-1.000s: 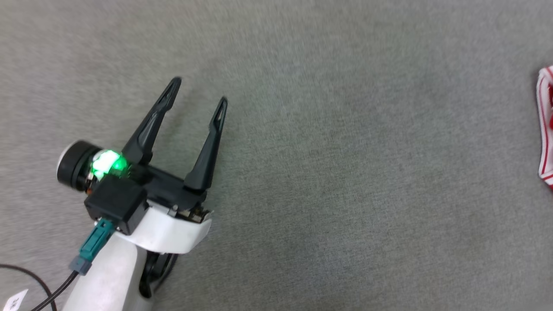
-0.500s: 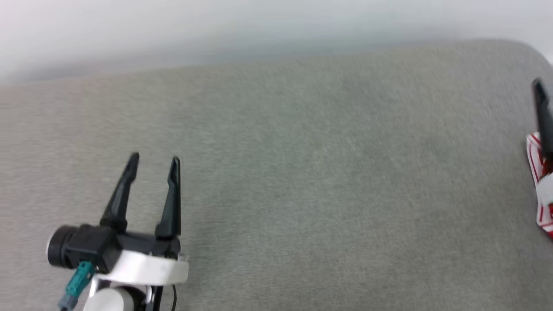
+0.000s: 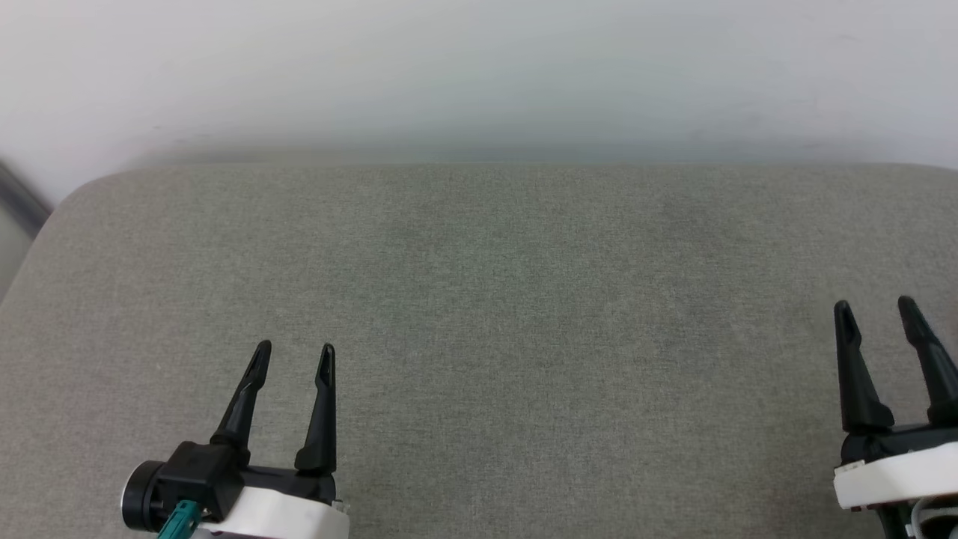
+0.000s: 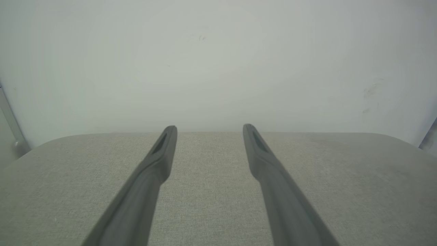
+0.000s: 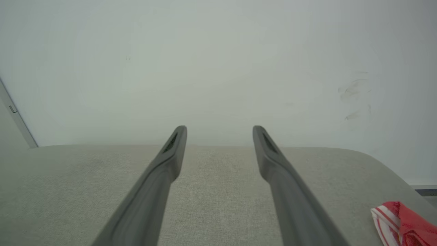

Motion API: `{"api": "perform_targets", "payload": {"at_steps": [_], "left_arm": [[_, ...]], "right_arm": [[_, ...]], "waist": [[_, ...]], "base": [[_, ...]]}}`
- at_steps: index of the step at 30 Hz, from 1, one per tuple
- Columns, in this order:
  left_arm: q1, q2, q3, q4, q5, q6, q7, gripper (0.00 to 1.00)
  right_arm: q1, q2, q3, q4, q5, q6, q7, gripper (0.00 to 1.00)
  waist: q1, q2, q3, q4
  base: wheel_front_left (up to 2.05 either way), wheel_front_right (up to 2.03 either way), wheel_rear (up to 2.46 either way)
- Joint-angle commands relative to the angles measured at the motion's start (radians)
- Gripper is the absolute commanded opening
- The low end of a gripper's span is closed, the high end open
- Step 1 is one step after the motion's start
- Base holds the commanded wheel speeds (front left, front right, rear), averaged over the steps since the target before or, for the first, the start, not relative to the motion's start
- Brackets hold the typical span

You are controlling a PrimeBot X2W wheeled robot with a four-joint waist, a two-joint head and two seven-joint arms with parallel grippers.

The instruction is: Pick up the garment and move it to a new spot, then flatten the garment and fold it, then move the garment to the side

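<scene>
A corner of the garment (image 5: 403, 223), red with red-white striped trim, lies on the grey cushioned surface (image 5: 218, 205) at the lower right of the right wrist view, to the right of that gripper's fingers and apart from them. My left gripper (image 3: 293, 358) stands open at the lower left of the head view, nothing between its fingers; the left wrist view has the same open left gripper (image 4: 209, 129) above bare fabric. Over at the lower right my right gripper (image 3: 876, 308) is open and empty too, as the right gripper (image 5: 219, 130) shows in its own view.
The grey fabric surface (image 3: 479, 299) has a rounded far edge against a pale wall (image 3: 479, 75). Its left corner curves off near a dark strip (image 3: 22, 202). A dark baseboard (image 5: 425, 192) shows beyond the surface's right end.
The head camera has swung up and over, so the wall and both grippers now show and the garment has left the head view. Both grippers stay open.
</scene>
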Motion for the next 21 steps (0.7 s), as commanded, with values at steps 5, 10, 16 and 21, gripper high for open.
{"api": "perform_targets", "payload": {"at_steps": [5,10,16,21], "left_arm": [[0.021,-0.023,0.025,0.029,0.01,-0.022,-0.002,1.0],[0.02,-0.036,0.039,0.045,0.026,-0.034,-0.002,1.0],[0.012,-0.05,0.053,0.041,0.043,-0.045,-0.002,1.0],[0.003,-0.055,0.059,0.034,0.044,-0.052,-0.002,1.0]], "right_arm": [[0.049,0.048,-0.003,0.033,-0.001,-0.001,-0.056,1.0],[0.054,0.07,0.006,0.05,-0.01,-0.001,-0.075,1.0],[0.049,0.083,0.004,0.044,-0.014,-0.001,-0.084,1.0],[0.049,0.086,-0.006,0.042,0.004,-0.001,-0.086,1.0]], "waist": [[0.0003,0.0,-0.01,0.002],[0.0003,0.0,-0.015,0.002],[0.0003,0.0,-0.011,0.0],[0.0003,0.0,-0.004,-0.001]], "base": [[0.0,0.0,0.0],[0.0,0.0,0.0],[0.0,0.0,0.0],[0.0,0.0,0.0]]}}
